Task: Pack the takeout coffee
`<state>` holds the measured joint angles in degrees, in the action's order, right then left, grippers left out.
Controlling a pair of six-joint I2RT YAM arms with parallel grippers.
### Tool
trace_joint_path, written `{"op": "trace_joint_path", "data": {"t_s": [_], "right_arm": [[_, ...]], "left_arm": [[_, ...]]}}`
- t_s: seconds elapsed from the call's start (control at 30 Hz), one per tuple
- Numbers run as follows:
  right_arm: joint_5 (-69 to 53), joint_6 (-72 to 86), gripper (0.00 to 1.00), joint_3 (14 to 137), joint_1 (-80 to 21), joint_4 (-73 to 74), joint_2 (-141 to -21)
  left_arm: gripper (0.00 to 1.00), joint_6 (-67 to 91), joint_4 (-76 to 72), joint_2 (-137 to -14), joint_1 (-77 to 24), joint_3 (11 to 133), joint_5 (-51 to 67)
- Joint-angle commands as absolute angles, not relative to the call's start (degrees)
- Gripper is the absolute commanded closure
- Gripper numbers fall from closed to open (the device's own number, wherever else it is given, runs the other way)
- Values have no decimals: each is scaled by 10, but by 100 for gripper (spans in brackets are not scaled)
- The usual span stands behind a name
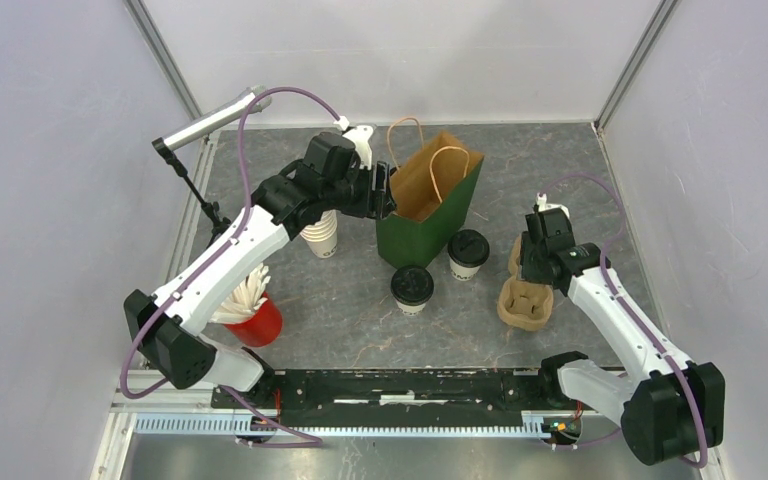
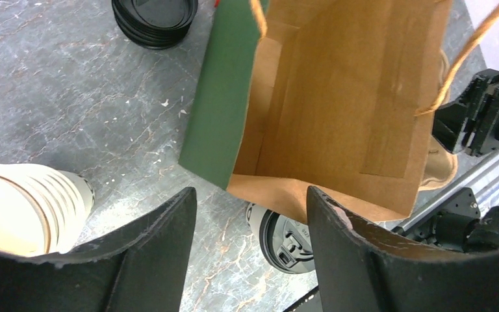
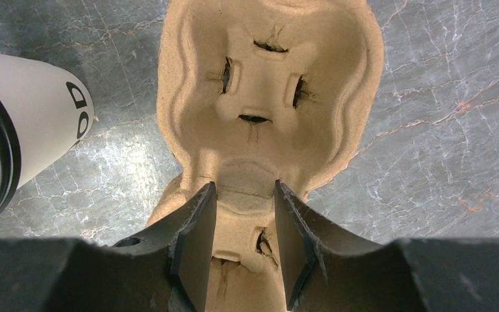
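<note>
Two lidded takeout coffee cups stand on the table in front of the bag, one at the left (image 1: pixel 412 288) and one at the right (image 1: pixel 468 252). The green paper bag (image 1: pixel 430 200) stands open, brown inside. My left gripper (image 1: pixel 385 190) is open and empty at the bag's left rim. In the left wrist view my gripper (image 2: pixel 250 195) looks over the bag (image 2: pixel 338 104), with one cup's lid (image 2: pixel 286 237) below it. My right gripper (image 1: pixel 535 262) is over the pulp cup carrier (image 1: pixel 525 300). In the right wrist view the jaws (image 3: pixel 245 185) close on the carrier's middle ridge (image 3: pixel 266 78). A cup (image 3: pixel 32 123) stands to its left.
A stack of lidless cream cups (image 1: pixel 322 235) stands left of the bag. A red cup of white sticks (image 1: pixel 255 320) is at the near left. A stack of black lids (image 2: pixel 154 19) lies left of the bag. A metal stand (image 1: pixel 210 120) leans at the back left.
</note>
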<state>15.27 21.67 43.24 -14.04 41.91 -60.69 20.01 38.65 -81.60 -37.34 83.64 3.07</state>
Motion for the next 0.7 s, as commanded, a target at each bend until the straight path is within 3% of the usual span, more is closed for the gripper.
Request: {"op": "trace_joint_path", "data": {"t_s": [0.0, 0.23, 0.6, 0.67], "right_arm": [[159, 216, 54, 428, -133, 394, -607], [146, 215, 53, 428, -127, 385, -614], [142, 224, 53, 422, -126, 393, -618], [142, 224, 57, 423, -125, 394, -618]], "left_arm": [[33, 195, 371, -797, -372, 860, 70], [36, 224, 363, -773, -372, 852, 84], [30, 228, 363, -757, -372, 838, 66], [30, 228, 370, -757, -373, 844, 56]]}}
